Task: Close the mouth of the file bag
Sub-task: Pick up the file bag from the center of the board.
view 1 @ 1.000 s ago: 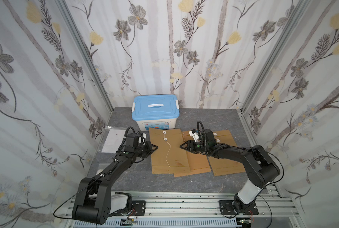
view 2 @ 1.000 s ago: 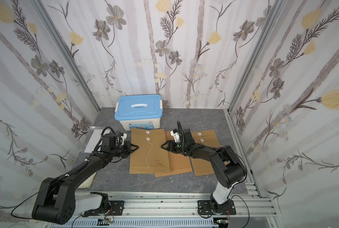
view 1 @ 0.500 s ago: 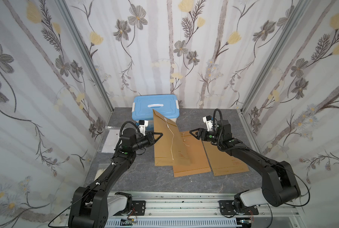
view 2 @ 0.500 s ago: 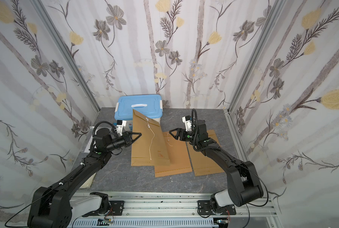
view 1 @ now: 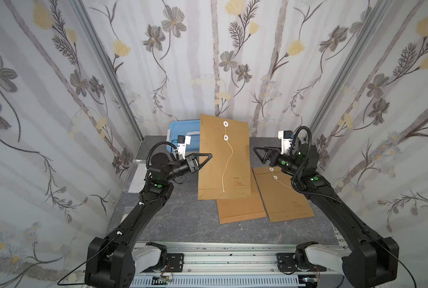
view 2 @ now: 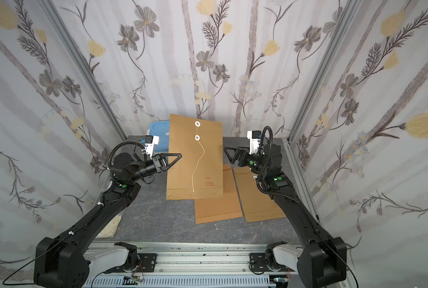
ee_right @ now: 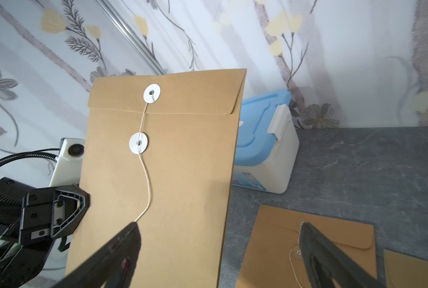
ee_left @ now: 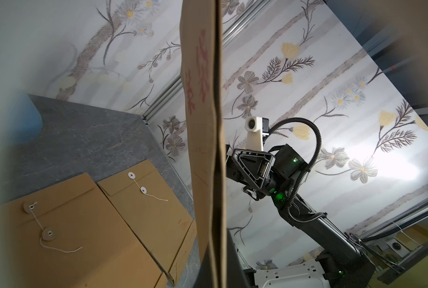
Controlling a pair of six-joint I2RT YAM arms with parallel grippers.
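Observation:
The brown file bag (view 1: 235, 154) (view 2: 208, 154) hangs upright above the table, flap at the top and folded down. My left gripper (view 1: 206, 157) (view 2: 176, 158) is shut on its left edge. A white string (ee_right: 146, 179) runs from the upper white disc (ee_right: 152, 93) past the lower disc (ee_right: 138, 143) and dangles loose down the front. In the left wrist view the file bag (ee_left: 208, 149) is seen edge-on, pinched by the left gripper (ee_left: 216, 276). My right gripper (view 1: 257, 152) (view 2: 227, 152) (ee_right: 219, 224) stands open just right of the bag, not touching it.
Two more brown envelopes (view 1: 240, 207) (view 1: 282, 197) lie flat on the grey table (view 1: 188, 219) under and right of the held bag. A white box with a blue lid (view 1: 183, 132) stands at the back behind it. A white sheet (view 1: 138, 179) lies at the left wall.
The left gripper has raised the file bag from flat on the table to upright. The right gripper has let go, opened wide and drawn back up and to the right.

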